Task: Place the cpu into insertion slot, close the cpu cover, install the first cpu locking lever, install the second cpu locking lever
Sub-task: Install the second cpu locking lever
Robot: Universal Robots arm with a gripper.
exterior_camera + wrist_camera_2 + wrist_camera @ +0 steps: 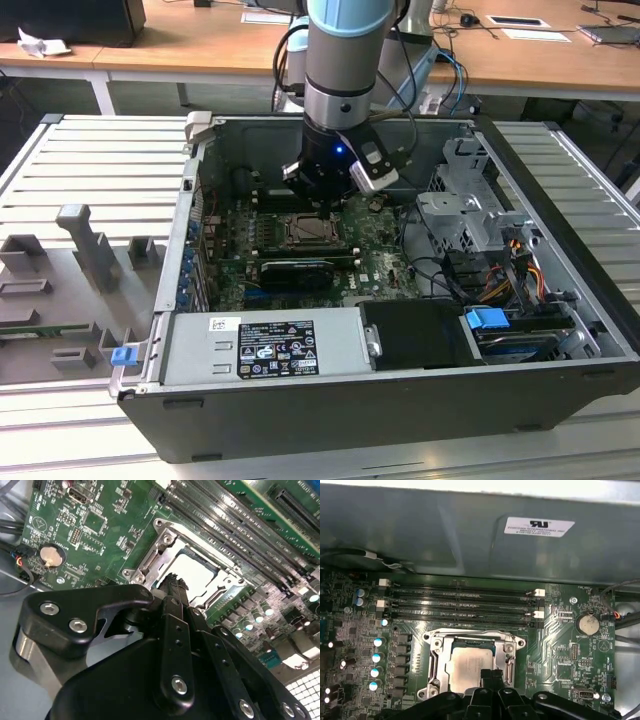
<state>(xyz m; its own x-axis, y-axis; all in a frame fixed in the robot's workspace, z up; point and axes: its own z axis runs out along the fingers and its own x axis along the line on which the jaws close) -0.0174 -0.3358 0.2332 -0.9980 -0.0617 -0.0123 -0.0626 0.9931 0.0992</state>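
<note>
The cpu (469,667) lies flat in the insertion slot (436,666) on the green motherboard (560,650), the cpu cover (470,639) framing it; the gripper (491,676) hovers just above the chip's edge, fingertips pressed together, holding nothing; memory slots (460,605) run beside the socket.

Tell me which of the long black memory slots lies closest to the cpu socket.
In the first wrist view, four memory slots run side by side. The closest is the last one, bordering the insertion slot that holds the cpu; the other three lie farther off, toward the case wall.
</note>
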